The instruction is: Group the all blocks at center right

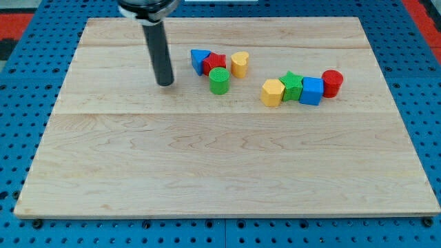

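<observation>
My tip [165,84] rests on the wooden board [207,172], touching nothing, left of a cluster: blue triangle [199,60], red block [215,63], green cylinder [219,80], yellow heart [239,64]. Further right sit yellow block [273,92], green star [291,86], blue cube [311,90], red cylinder [332,83].

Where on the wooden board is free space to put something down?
Free: the whole half below the blocks, and left of my tip. Crowded: blue triangular block to green cylinder, and yellow block to red cylinder.
</observation>
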You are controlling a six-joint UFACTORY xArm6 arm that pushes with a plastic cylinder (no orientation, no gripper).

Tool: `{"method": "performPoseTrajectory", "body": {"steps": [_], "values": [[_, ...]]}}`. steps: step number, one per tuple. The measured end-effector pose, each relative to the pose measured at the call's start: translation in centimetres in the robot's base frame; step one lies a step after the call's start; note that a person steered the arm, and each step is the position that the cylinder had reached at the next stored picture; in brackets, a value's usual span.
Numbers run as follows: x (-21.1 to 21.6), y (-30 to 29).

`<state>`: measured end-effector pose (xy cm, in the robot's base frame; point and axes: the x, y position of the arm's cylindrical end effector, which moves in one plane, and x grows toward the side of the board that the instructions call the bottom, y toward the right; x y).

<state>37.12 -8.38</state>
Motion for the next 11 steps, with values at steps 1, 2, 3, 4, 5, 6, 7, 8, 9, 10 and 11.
{"method": "performPoseTrajectory", "body": {"steps": [1,2,3,4,5,6,7,8,9,10,11], "values": [[0.0,6.8],[0.0,11.3],[0.0,11.5],[0.5,3.3],[-0.9,-5.6],[-5.9,-6.3],[-5.9,1.0],[-5.6,8.5],[-5.5,11.6],[-5.3,9.6],[-4.4,15.5]]}}
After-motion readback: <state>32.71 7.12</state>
